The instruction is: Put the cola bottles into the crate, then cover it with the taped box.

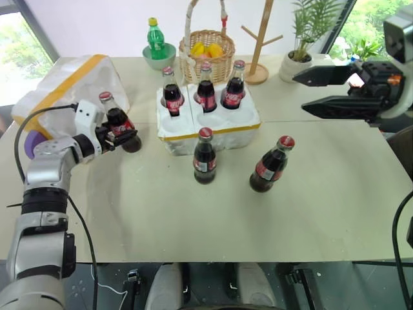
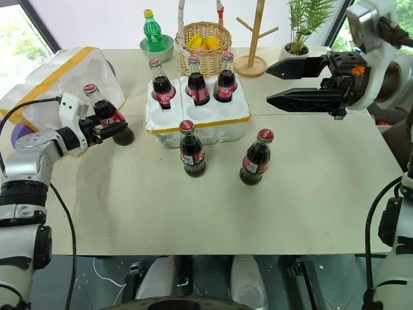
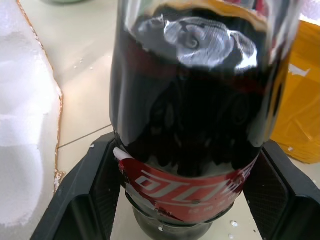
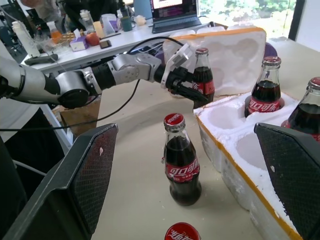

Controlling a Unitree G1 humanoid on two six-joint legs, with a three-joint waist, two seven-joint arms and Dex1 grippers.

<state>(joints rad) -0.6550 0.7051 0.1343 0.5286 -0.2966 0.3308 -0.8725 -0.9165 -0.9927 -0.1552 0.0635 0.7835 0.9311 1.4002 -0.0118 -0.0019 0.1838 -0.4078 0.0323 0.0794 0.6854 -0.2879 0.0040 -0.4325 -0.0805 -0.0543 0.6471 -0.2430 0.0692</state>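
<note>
The left claw [image 1: 121, 137] grips a tilted cola bottle [image 1: 118, 122] beside the taped box [image 1: 71, 84]. The right claw [image 2: 279, 82] hangs released above the bench [image 1: 193, 213]. Three bottles stand in the crate [image 1: 213, 132].

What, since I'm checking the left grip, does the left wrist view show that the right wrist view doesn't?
Left wrist view: the fingers of the left gripper pressed against both sides of the gripped bottle at its label. Right wrist view: the crate's empty front holes, a loose bottle standing beside it, the open right gripper. Both: that gripped bottle.
</note>
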